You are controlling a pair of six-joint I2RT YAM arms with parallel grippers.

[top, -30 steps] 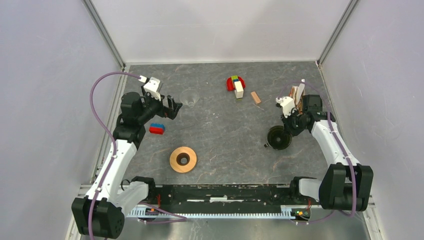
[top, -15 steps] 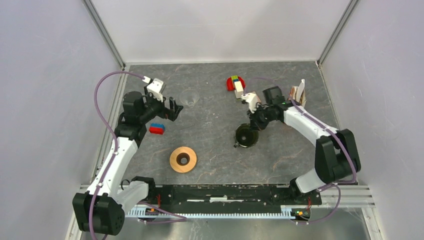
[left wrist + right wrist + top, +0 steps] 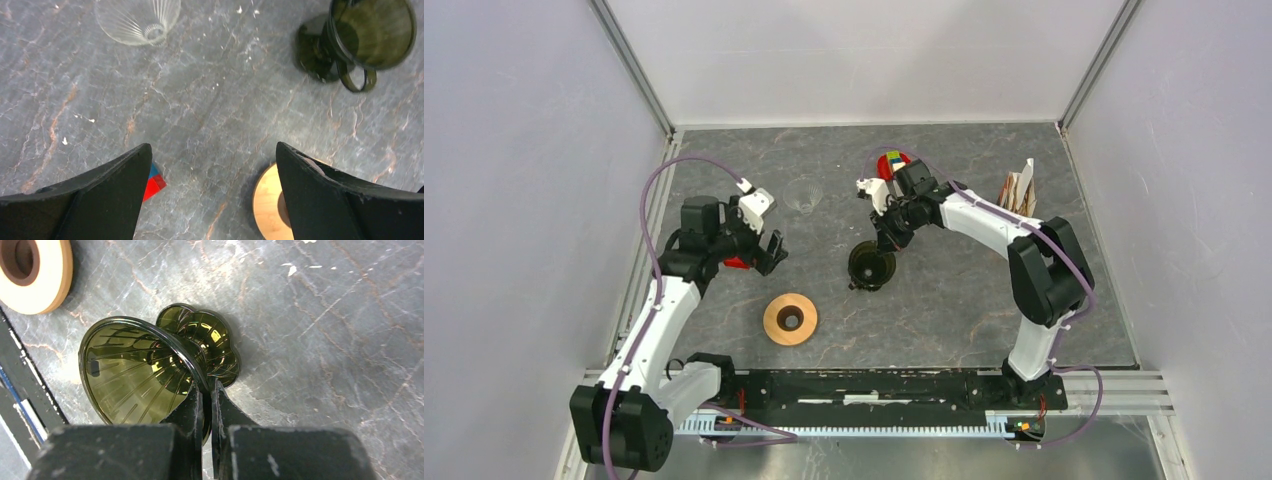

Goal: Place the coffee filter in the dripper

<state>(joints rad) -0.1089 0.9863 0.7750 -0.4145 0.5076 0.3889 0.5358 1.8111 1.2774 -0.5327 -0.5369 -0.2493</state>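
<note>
Grey marbled tabletop [image 3: 944,300] is carrying one tan wooden ring [image 3: 790,318]. Behind-left of it, the left gripper [image 3: 769,252] is hanging released over one red-blue block [image 3: 154,182]. One clear ribbed funnel [image 3: 804,195] is lying behind. Rightward, the right gripper [image 3: 207,392] is clenching the rim of one dark glass dripper [image 3: 135,370]. Far right, the coffee filter [image 3: 1019,188] is standing.

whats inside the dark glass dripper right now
Nothing visible: the dark glass dripper shows only its bare ribbed inner wall, with nothing lying in it. The right gripper, shut on its rim, covers a slice of the near wall.
</note>
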